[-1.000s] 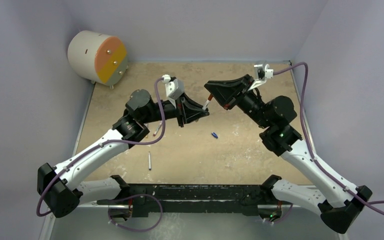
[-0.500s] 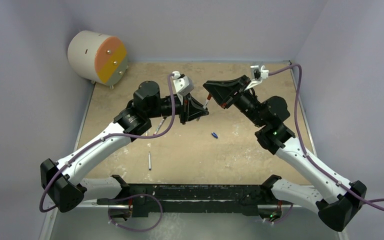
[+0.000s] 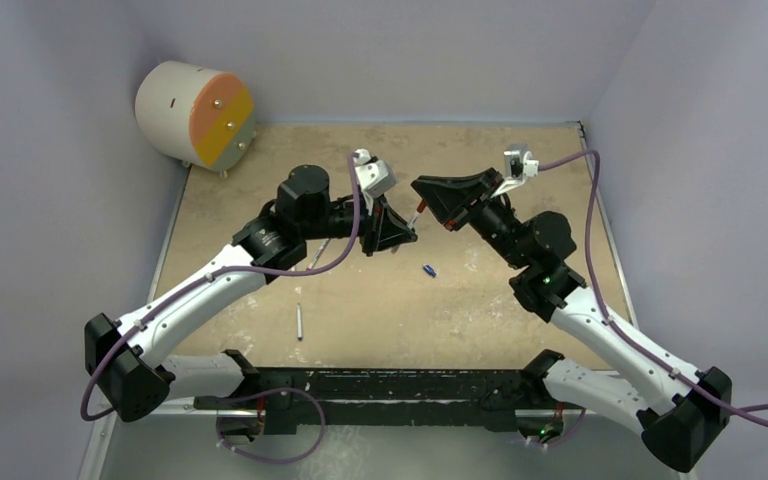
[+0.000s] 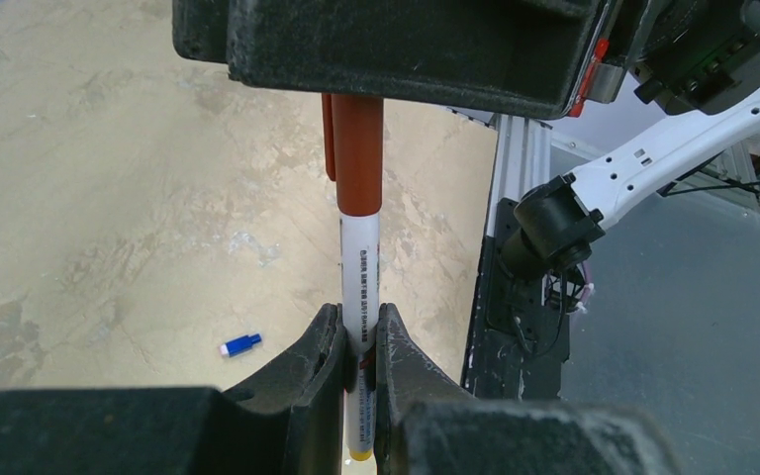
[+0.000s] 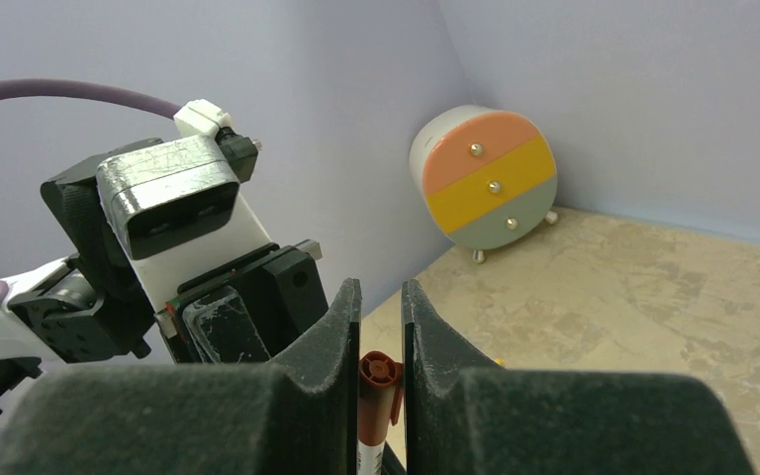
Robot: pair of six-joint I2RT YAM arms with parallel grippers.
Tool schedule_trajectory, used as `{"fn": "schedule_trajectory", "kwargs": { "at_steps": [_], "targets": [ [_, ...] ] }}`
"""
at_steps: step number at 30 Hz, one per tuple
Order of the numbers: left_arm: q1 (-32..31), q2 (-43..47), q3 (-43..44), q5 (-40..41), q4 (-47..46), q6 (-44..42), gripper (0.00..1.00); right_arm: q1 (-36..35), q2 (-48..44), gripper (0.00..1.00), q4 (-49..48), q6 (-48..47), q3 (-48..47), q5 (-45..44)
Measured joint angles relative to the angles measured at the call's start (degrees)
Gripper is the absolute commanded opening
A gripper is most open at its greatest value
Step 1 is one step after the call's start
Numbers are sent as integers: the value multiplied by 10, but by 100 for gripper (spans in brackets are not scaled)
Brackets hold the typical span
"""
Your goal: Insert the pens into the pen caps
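We have the pair in mid-air at the centre of the top view. The left gripper (image 4: 361,341) is clamped on the white barrel of a pen (image 4: 360,259). The right gripper (image 5: 381,332) pinches the red-brown cap (image 4: 357,148) directly above it in the left wrist view. Cap and barrel meet in one straight line, and we cannot tell whether the cap is fully seated.

Both parts look light, stiff and smooth, so we judge that they could slip or pivot between the pads under an off-axis push. The barrel is best held close to the joint and the cap across its sides, as both are now.

A blue cap (image 3: 428,269) lies on the table (image 3: 380,300) just right of centre, and a second pen (image 3: 299,321) lies lower left of it, both well apart from the grippers.
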State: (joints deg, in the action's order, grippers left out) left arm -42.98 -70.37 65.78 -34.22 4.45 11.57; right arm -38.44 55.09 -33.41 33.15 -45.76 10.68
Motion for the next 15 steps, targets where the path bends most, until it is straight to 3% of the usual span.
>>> {"fn": "schedule_trajectory", "kwargs": {
  "at_steps": [8,14,15],
  "targets": [
    [-2,-1,0,-7,0,14,0,-10,-6,0,-31,12,18,-22],
    [-7,3,-14,-23,-53,20,0,-18,-38,0,71,-9,-35,-39],
    [-7,7,-24,-25,-71,24,0,-21,-39,4,82,-14,-43,-41]
  ]
}}
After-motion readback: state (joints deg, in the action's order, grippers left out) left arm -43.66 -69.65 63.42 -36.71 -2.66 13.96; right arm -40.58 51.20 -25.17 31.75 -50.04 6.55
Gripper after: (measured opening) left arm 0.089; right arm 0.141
